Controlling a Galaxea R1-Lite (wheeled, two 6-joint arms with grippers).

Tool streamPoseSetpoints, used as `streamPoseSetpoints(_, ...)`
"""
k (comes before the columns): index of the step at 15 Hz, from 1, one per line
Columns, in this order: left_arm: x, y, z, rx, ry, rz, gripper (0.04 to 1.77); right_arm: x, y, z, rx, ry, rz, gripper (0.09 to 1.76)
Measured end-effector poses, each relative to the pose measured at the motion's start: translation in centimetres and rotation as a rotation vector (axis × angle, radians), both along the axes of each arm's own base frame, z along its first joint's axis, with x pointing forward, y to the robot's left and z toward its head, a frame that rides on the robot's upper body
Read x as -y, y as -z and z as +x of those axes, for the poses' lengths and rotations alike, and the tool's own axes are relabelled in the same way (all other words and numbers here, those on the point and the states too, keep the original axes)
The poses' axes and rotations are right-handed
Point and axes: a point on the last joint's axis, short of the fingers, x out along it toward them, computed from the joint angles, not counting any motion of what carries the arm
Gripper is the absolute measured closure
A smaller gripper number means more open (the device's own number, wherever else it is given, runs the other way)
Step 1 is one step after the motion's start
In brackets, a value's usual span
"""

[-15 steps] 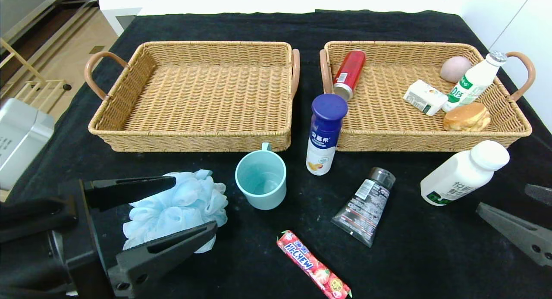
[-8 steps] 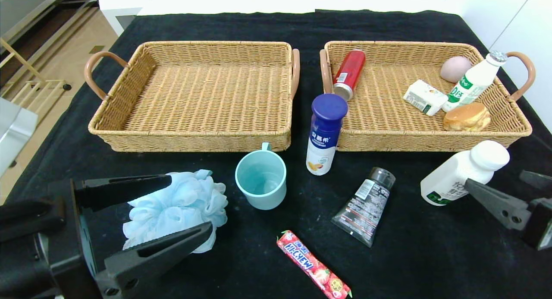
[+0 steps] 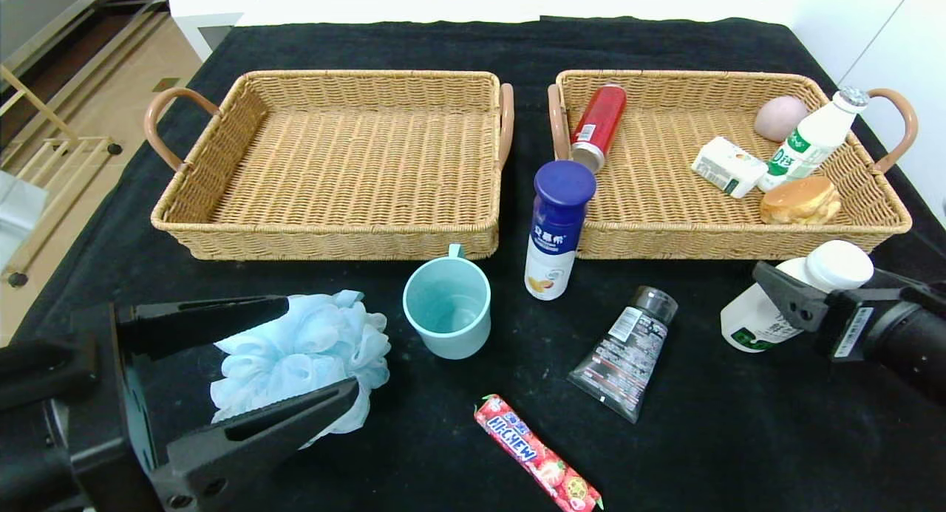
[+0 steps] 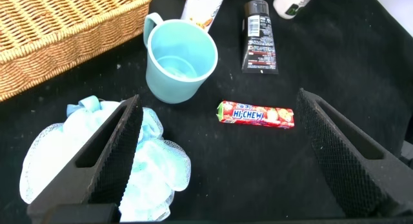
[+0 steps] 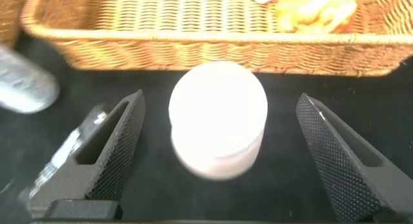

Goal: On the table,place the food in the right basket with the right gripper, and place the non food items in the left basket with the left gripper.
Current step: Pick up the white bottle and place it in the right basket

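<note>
My right gripper (image 5: 219,153) hangs low over the bench (image 3: 739,438), fingers (image 5: 106,156) spread wide on either side of the squat white bottle (image 3: 794,294). The bottle lies tilted on the black cloth just in front of the right basket (image 3: 739,239): white cap up, green print near its base. No contact visible.

My left gripper (image 3: 295,349) sits at the near left of the bench, fingers (image 4: 110,156) wide, the left one over the pale-blue mesh bath pouf (image 3: 299,357).

The teal mug (image 3: 447,305) stands upright. The blue-capped bottle (image 3: 556,227) stands between the baskets' near corners. The dark tube (image 3: 624,353) and Hi-Chew stick (image 3: 536,453) lie flat.
</note>
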Motion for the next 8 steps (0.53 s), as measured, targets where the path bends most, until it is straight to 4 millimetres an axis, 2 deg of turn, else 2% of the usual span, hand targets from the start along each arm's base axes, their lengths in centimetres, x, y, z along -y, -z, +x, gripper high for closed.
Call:
streamPoseSetpoints(4,0.0,0.0,-0.1,0.005,0.001,0.003,0.09,-0.3,0.8,1.1,-0.024,0.028,0.0,0.14)
streamPoseSetpoints(8,0.0,0.0,-0.1,0.006,0.0,0.004,0.09,-0.1,0.8,1.5,-0.01,0.046,0.011,0.14)
